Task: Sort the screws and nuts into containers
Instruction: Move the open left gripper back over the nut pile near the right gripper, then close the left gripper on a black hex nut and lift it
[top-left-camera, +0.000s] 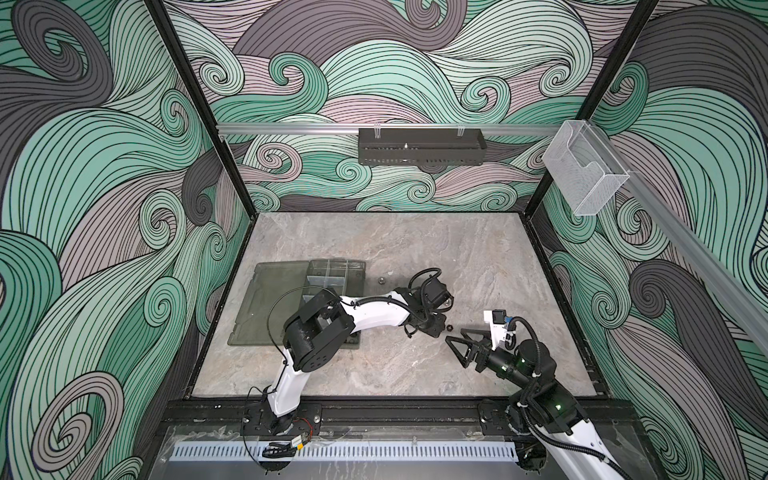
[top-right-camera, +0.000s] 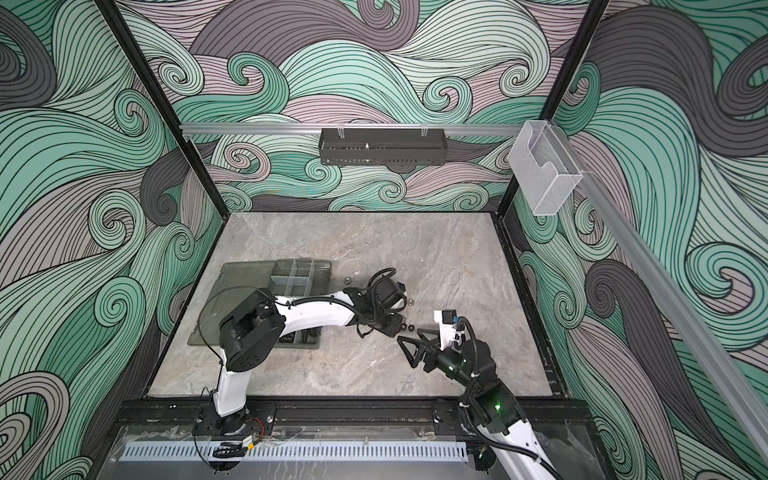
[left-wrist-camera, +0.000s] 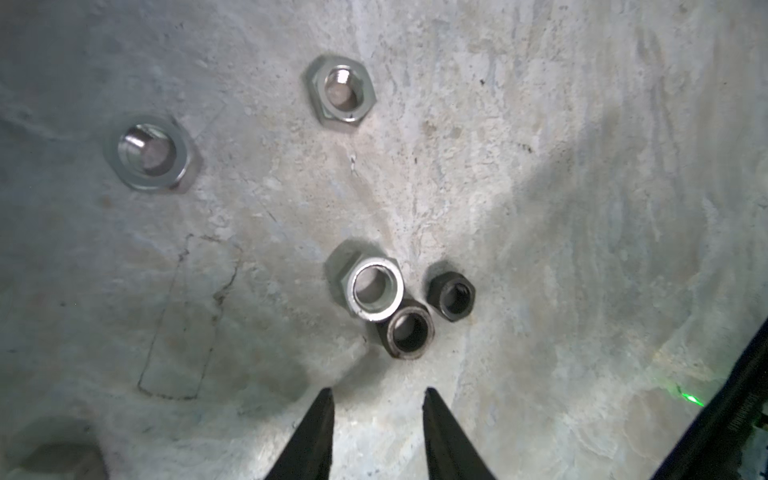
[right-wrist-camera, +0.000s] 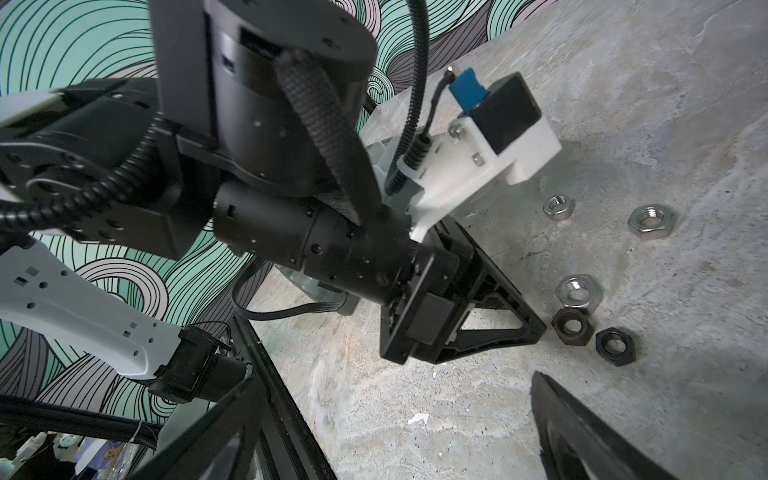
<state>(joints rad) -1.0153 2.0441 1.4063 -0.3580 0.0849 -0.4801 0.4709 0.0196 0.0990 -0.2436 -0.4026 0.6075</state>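
Pointing down at the worktop (left-wrist-camera: 582, 166), the left fingers (left-wrist-camera: 316, 436) are held apart with nothing between them. The nearest nuts (left-wrist-camera: 409, 330) are found just beyond the tips, not between them: a silver nut (left-wrist-camera: 376, 289) is touched by a black nut (left-wrist-camera: 409, 330), and a second black nut (left-wrist-camera: 453, 295) is set just beside that pair. Two more silver nuts (left-wrist-camera: 343, 89) are seen farther out. The right fingers (right-wrist-camera: 573, 428) are spread wide and empty, near the same cluster. The containers (top-left-camera: 332, 266) are seen at the left of the worktop, partly hidden by the left arm (top-left-camera: 374, 316).
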